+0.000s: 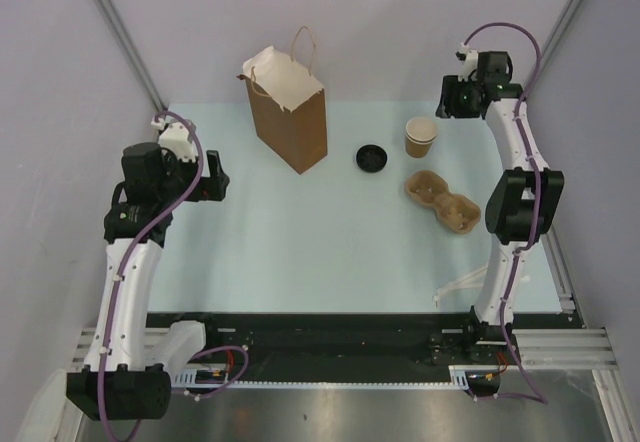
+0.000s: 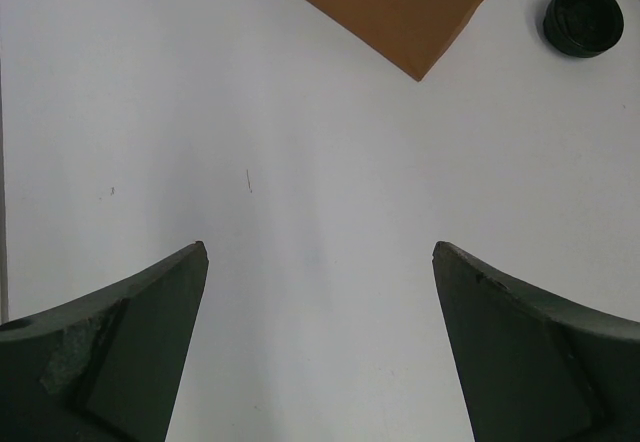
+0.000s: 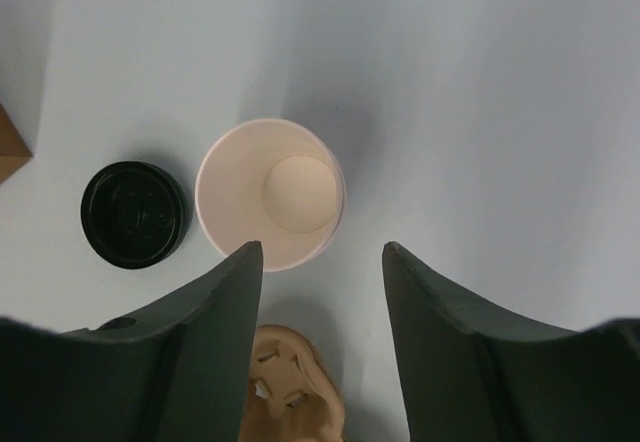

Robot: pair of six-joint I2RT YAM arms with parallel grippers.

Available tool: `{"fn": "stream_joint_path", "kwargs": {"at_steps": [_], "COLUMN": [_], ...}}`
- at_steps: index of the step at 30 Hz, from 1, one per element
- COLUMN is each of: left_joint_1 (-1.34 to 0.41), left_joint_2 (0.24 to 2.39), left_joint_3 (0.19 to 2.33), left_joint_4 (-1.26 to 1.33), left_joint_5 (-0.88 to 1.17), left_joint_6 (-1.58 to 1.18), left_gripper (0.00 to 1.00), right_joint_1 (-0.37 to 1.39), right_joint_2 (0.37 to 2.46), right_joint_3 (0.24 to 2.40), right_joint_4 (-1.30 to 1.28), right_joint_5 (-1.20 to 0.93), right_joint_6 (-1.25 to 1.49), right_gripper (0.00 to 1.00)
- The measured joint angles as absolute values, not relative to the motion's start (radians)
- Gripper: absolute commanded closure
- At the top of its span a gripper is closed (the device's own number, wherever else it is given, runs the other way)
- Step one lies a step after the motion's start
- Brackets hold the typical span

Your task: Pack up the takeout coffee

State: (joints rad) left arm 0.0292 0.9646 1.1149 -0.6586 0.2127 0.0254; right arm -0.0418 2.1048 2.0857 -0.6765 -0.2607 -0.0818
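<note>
The takeout coffee cup [image 1: 421, 137] stands upright and uncovered on the table at the back right, tan outside and cream inside [image 3: 270, 192]. Its round black lid [image 1: 371, 157] lies flat on the table to the cup's left [image 3: 134, 214], apart from it. My right gripper [image 3: 320, 252] hovers above the cup's near side, jaws apart with nothing between them; in the top view it [image 1: 450, 97] is behind and to the right of the cup. My left gripper [image 2: 320, 250] stands wide open over bare table at the left [image 1: 218, 184], holding nothing.
A tall brown paper bag [image 1: 290, 112] with twine handles stands open at the back centre; its lower corner [image 2: 395, 2] shows in the left wrist view. A brown pulp two-cup carrier [image 1: 442, 200] lies just in front of the cup [image 3: 295, 392].
</note>
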Motion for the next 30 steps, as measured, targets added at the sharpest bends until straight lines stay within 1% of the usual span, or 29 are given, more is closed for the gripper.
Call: {"fn": "stream_joint_path", "kwargs": {"at_steps": [7,10,18,22,30], "left_joint_1": [0.029,0.029,0.029,0.029,0.029], "left_joint_2": [0.982,0.991,0.995,0.996,1.003], "left_joint_3": [1.115,1.115,1.114,1.114,1.113], "left_joint_4": [-0.647,-0.640,-0.620,-0.614,-0.613], "left_joint_5": [0.213,0.214,0.215,0.215,0.215], "left_joint_6": [0.025,0.025,0.025,0.025,0.025], "left_gripper": [0.00,0.00,0.01,0.00,0.00], "right_joint_1": [-0.031,-0.030,-0.020,-0.011,-0.006], "right_joint_2": [2.163,2.182,2.222,2.243,2.281], "right_joint_3": [2.092,2.105,2.118,2.127,2.141], "right_joint_4": [-0.675,-0.674,-0.669,-0.667,-0.661], "right_joint_5": [-0.245,-0.240,-0.228,-0.223,-0.211], "right_joint_6": [-0.082,-0.083,-0.087,-0.088,-0.091], "right_gripper": [0.50,0.55,0.56,0.59,0.63]}}
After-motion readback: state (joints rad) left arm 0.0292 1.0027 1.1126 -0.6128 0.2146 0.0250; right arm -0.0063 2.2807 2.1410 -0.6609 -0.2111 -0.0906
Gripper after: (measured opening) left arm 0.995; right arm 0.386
